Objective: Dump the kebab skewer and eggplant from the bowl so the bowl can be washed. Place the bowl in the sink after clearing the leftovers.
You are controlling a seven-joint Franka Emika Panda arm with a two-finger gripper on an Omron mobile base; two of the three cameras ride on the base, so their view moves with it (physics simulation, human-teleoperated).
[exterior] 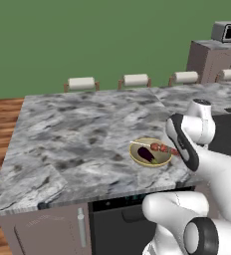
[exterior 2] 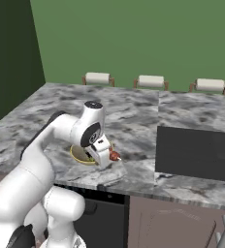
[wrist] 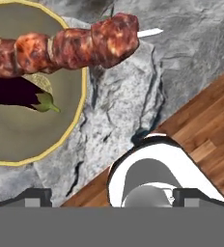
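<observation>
Open fingers [wrist: 111, 198] poised beside the loaded bowl near the front edge of the grey marble table [exterior: 77, 139].

The shallow yellowish-tan round bowl [exterior: 160, 160] sits on the table with the small dark purple eggplant [exterior: 146, 154] lying inside it, green stem end toward the rim in the hand view. The thin pale wooden kebab skewer [exterior: 160, 147] threaded with reddish-brown meat chunks rests across the bowl, one end jutting past the rim over the marble. The fingers stand wide apart, holding nothing. The large black rectangular sink [exterior 2: 197, 152] lies to the robot's right, well apart from the bowl.
</observation>
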